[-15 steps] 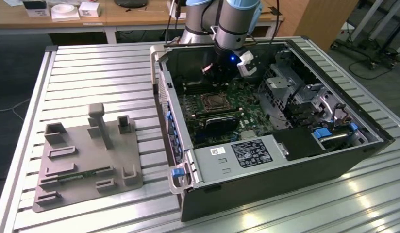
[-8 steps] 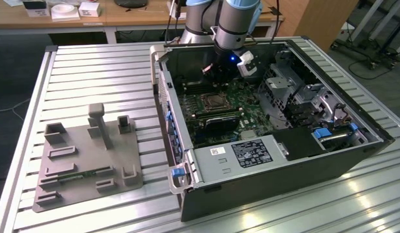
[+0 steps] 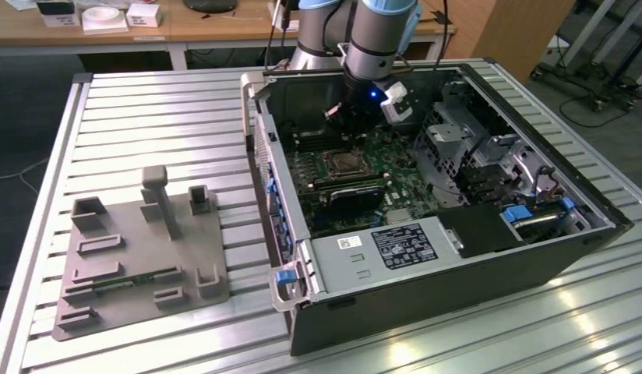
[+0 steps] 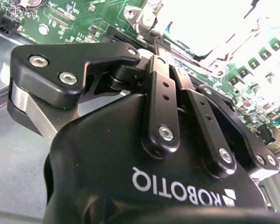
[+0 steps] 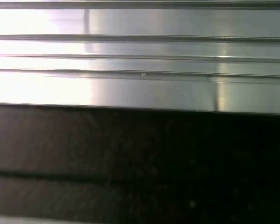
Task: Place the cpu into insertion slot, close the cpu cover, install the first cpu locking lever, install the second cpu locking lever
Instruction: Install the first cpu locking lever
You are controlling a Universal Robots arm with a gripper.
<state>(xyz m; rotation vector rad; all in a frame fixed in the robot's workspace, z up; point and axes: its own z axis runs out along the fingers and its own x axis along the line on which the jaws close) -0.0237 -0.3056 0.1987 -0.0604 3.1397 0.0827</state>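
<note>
Your pincer is down inside the open computer case, over the far end of the green motherboard. It's closed, but I can't tell whether it's gripping anything: the second wrist view looks along the pincer body and doesn't show clearly what's at its tip. The insertion slot lies near the pincer, just off its tip, between it and the dark card further along the board. You get a silvery rim around a darker centre there; whether the cpu is seated or the cpu cover is down, I can't tell. In the second wrist view a blown-out bright metal patch sits right past the tip, with motherboard beside it. The grey fixture tray is well apart from the pincer, outside the case on the slatted table, on the exterior view's left. The first wrist view gives you table slats and a dark surface.
</note>
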